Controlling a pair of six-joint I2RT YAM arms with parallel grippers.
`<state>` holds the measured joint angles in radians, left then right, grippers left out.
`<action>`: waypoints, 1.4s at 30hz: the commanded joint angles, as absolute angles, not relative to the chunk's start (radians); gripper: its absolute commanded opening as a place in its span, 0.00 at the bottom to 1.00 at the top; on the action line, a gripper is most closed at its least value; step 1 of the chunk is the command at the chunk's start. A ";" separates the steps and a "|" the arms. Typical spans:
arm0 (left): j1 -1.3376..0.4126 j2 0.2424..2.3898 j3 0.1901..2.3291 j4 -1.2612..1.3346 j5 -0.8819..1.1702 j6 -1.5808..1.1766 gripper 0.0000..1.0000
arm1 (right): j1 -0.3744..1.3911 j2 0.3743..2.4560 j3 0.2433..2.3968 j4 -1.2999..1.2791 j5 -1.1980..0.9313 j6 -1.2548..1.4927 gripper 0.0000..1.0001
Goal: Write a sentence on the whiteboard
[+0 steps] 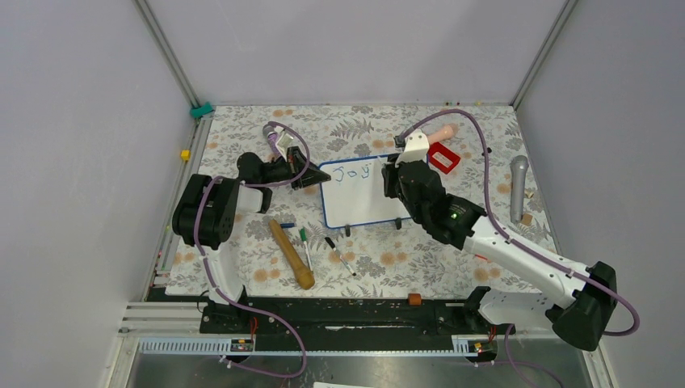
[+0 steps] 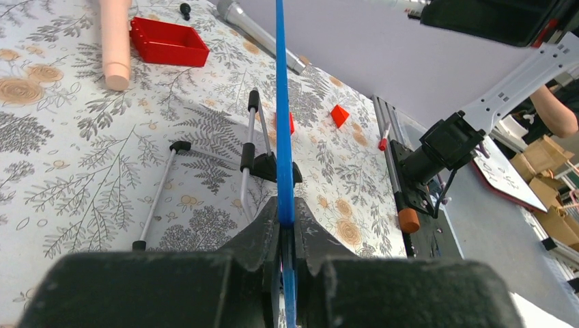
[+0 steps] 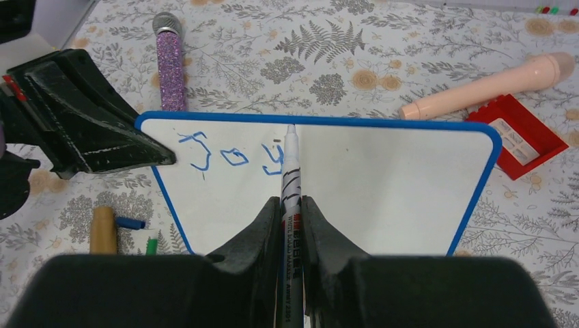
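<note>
The whiteboard (image 1: 359,198) stands on the table, white with a blue frame, and also shows in the right wrist view (image 3: 382,184). Blue letters "Joy" (image 1: 353,171) are written along its top, also in the right wrist view (image 3: 235,156). My left gripper (image 1: 313,179) is shut on the board's left edge; in the left wrist view the blue frame (image 2: 284,123) runs edge-on between its jaws (image 2: 287,229). My right gripper (image 3: 292,208) is shut on a white marker (image 3: 291,171), tip near the "y". It shows in the top view at the board's right (image 1: 393,178).
A wooden handle (image 1: 292,255), loose markers and caps (image 1: 339,253) lie in front of the board. A red box (image 1: 443,158), a pink handle (image 1: 440,132) and a grey microphone (image 1: 518,187) lie at the right. A purple glitter microphone (image 3: 171,65) lies behind.
</note>
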<state>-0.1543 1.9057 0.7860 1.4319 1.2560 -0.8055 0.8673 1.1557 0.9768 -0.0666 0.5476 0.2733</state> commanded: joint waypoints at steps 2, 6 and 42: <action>-0.178 1.941 0.824 1.471 1.386 -0.740 0.00 | 0.844 1.180 1.064 -0.211 0.477 0.235 0.00; -0.178 1.946 0.823 1.471 1.392 -0.735 0.00 | 0.824 1.226 1.079 -0.200 0.445 0.274 0.00; -0.179 1.975 0.859 1.472 1.416 -0.759 0.00 | 0.823 1.184 0.927 -0.038 0.619 0.350 0.00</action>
